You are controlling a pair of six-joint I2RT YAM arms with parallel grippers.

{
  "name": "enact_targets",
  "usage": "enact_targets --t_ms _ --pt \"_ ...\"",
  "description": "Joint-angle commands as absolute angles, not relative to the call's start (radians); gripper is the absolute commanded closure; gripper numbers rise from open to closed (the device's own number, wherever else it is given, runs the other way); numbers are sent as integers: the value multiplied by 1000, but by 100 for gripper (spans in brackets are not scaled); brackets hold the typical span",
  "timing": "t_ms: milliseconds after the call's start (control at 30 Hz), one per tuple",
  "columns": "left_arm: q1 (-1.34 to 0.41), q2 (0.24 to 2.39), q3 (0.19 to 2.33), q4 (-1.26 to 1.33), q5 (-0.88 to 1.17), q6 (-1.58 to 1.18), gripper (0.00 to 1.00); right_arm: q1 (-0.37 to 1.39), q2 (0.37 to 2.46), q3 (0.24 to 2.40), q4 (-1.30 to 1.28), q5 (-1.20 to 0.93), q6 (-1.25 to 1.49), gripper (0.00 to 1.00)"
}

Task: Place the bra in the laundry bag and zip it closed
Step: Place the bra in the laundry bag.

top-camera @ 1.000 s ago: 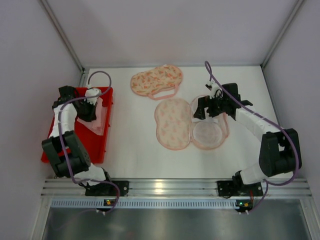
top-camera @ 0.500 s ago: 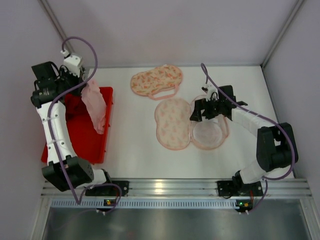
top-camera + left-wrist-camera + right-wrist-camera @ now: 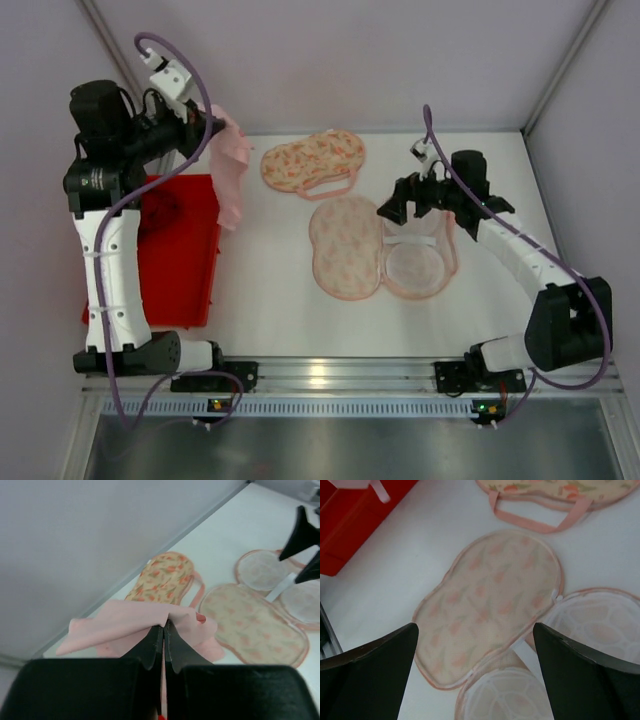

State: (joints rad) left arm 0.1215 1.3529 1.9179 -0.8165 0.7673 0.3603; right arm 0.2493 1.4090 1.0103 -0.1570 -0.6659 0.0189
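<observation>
Above table, left claw clamped on limp pink bra, right claw apart over peanut-shaped mesh bag

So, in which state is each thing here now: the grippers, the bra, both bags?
left gripper, shut on the bra, raised
bra, pinched, hanging in the air
open laundry bag, unzipped, spread flat, empty
right gripper, open, above the open laundry bag
second laundry bag, closed, lying flat
</observation>
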Motion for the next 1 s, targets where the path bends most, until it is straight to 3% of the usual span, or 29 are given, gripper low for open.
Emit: enact_targets --t_ms 0,267,433,700,967 --pt "9 1351 1986 -799 805 292 100 267 1322 1112 -95 -690 -58 0" --pt "-273 1373 1934 -799 906 226 100 265 1261 1291 -346 -641 -374 1" --pt "-432 1411 1907 -801 940 178 100 233 1168 1276 -466 -601 -602 1" --pt "-603 1496 1885 -700 862 98 100 75 1048 1238 -564 -805 -566 0" --pt "-633 1597 1962 -624 1112 18 100 21 910 1128 -491 -949 -549 1"
